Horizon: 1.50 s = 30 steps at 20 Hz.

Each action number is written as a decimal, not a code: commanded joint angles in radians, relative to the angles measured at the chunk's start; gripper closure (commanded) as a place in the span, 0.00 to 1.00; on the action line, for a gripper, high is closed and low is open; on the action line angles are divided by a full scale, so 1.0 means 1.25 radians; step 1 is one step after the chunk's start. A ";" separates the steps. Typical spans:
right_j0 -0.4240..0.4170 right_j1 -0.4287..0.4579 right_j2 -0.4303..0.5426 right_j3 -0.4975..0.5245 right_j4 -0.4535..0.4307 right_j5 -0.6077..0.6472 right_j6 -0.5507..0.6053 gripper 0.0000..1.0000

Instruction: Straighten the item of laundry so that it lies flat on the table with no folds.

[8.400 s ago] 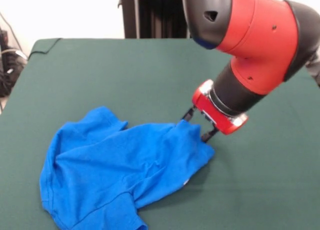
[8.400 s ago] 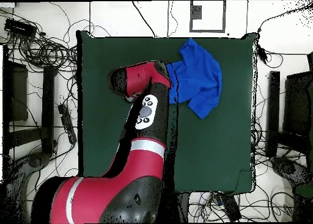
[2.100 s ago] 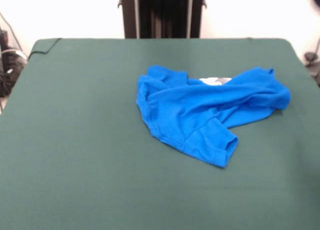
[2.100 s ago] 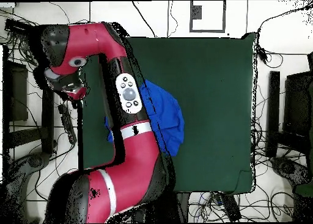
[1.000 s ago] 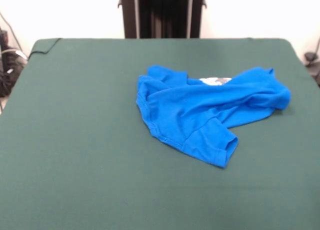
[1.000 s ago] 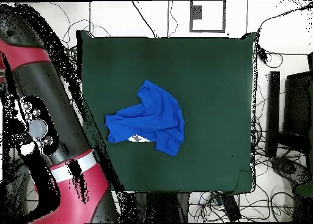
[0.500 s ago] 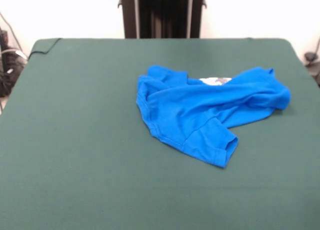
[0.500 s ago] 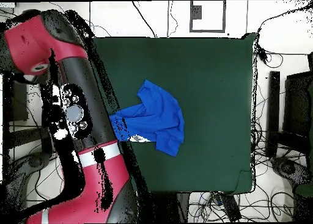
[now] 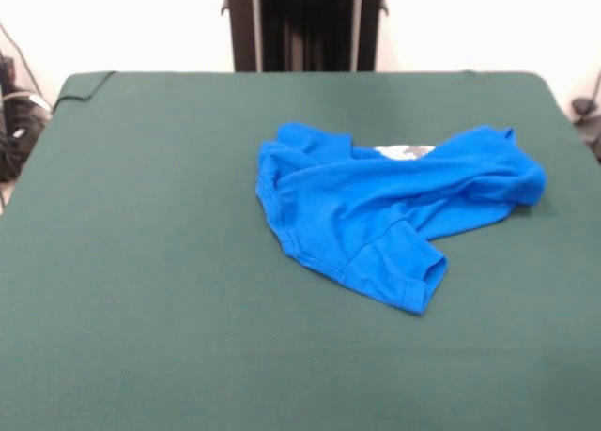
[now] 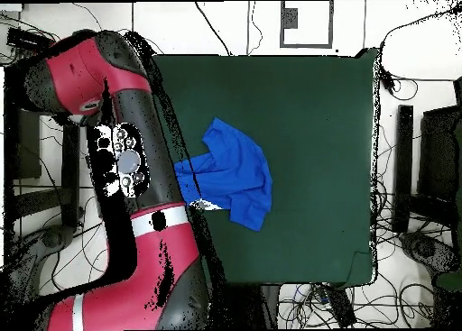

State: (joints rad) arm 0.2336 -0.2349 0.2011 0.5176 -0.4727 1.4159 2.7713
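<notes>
Jaws out of sight; red arm (image 10: 126,165) reaches along table (image 10: 307,93) edge beside crumpled shirt (image 10: 236,176).

Tabletop (image 9: 141,309): large, rectangular, covered in dark green felt-like cloth; the covering is lifted slightly at the far left corner in the front view. One item lies directly on it: a bright blue T-shirt (image 9: 376,215), crumpled and folded over itself, right of centre in the front view. One sleeve points toward the near edge. A small patch of white-grey print shows at the far side of the bundle. Overhead: shirt (image 10: 236,174) lies left of the tabletop (image 10: 316,111) middle, clear of all edges.
</notes>
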 commanded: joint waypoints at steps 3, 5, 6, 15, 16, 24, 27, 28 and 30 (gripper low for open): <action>0.037 0.092 -0.037 0.131 0.021 -0.059 0.226 0.00; 0.037 0.099 -0.042 0.130 0.028 -0.060 0.223 0.00; 0.038 0.103 -0.046 0.129 0.029 -0.063 0.221 0.00; 0.044 0.148 -0.101 0.105 -0.007 -0.122 0.201 0.00; 0.041 0.159 -0.100 0.101 -0.006 -0.134 0.204 0.00; 0.037 0.228 -0.101 0.048 0.009 -0.163 0.208 0.00; 0.042 0.242 -0.109 0.036 0.012 -0.164 0.214 0.00; 0.046 0.241 -0.115 0.036 0.015 -0.142 0.211 0.00; 0.049 0.227 -0.126 0.049 0.025 -0.114 0.208 0.00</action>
State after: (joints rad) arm 0.2706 0.0006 0.0600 0.4949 -0.4586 1.2706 2.7713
